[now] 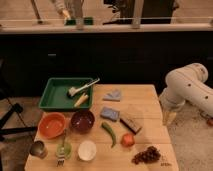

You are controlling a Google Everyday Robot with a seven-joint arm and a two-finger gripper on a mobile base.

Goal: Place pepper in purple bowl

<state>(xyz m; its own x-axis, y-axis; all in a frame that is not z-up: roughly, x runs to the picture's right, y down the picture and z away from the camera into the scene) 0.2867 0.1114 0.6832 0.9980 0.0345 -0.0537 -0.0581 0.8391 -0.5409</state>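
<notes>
Wooden table (145,102) before dark cabinets (100,55); pepper (109,133) lies right of purple bowl (82,121); gripper (170,118), right edge, spread wide, empty.

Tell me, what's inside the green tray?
Inside the green tray lie a long-handled utensil and a small yellowish piece. Whatever's under them is hidden. The gripper hangs beside the table, away from the tray.

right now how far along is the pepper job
Nothing looks done: the pepper lies on the table just right of the purple bowl. Nothing in hand: the gripper hangs empty beside the table's right edge. Left: reach, grasp, carry and drop it in.
</notes>
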